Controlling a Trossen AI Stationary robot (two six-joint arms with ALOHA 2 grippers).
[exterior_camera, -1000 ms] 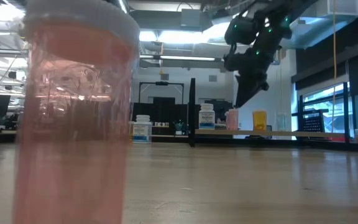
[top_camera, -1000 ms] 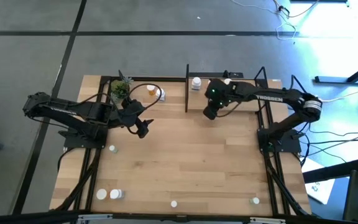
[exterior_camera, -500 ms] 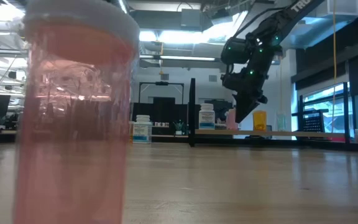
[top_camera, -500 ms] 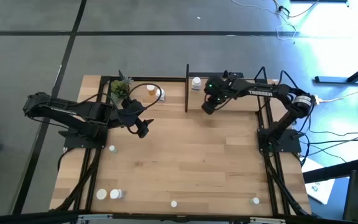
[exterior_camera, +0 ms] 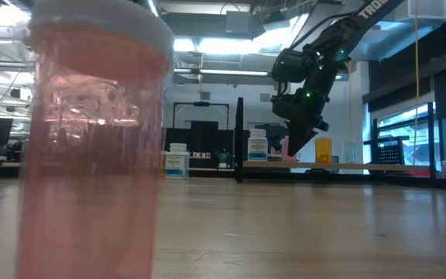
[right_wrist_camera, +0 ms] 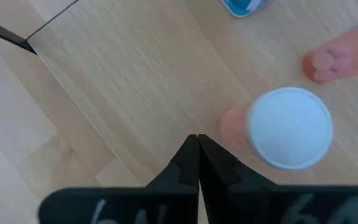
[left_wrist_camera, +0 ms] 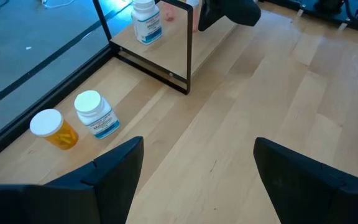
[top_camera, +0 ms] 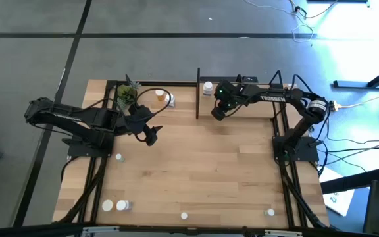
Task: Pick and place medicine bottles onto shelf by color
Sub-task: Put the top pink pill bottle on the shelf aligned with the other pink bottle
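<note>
My right gripper (top_camera: pixel 217 113) (right_wrist_camera: pixel 197 142) is shut and points down over the shelf (right_wrist_camera: pixel 123 74) at the table's far edge. Its tips hang just beside a pink medicine bottle with a white cap (right_wrist_camera: pixel 288 127) (exterior_camera: pixel 287 145), which stands upright on the board. No touch shows. A white bottle (top_camera: pixel 207 87) (exterior_camera: pixel 257 145) stands farther along the shelf. My left gripper (top_camera: pixel 151 135) (left_wrist_camera: pixel 197 168) waits open over the table's left half, nothing between its fingers. An orange bottle (left_wrist_camera: pixel 55 129) and a white bottle (left_wrist_camera: pixel 95 113) stand left of the shelf's black divider (top_camera: pixel 197 92).
A small potted plant (top_camera: pixel 127 94) stands at the far left. Loose bottles stand on the table near its front edge (top_camera: pixel 107 205) (top_camera: pixel 184 215) (top_camera: pixel 270 212) and at the left (top_camera: pixel 119 157). A pink bottle (exterior_camera: pixel 91 139) fills the low view's left side. An orange bottle (exterior_camera: pixel 324 149) stands on the shelf.
My right gripper has come down and gone a little toward the table's far left, onto the shelf beside the pink bottle. It has stayed shut.
</note>
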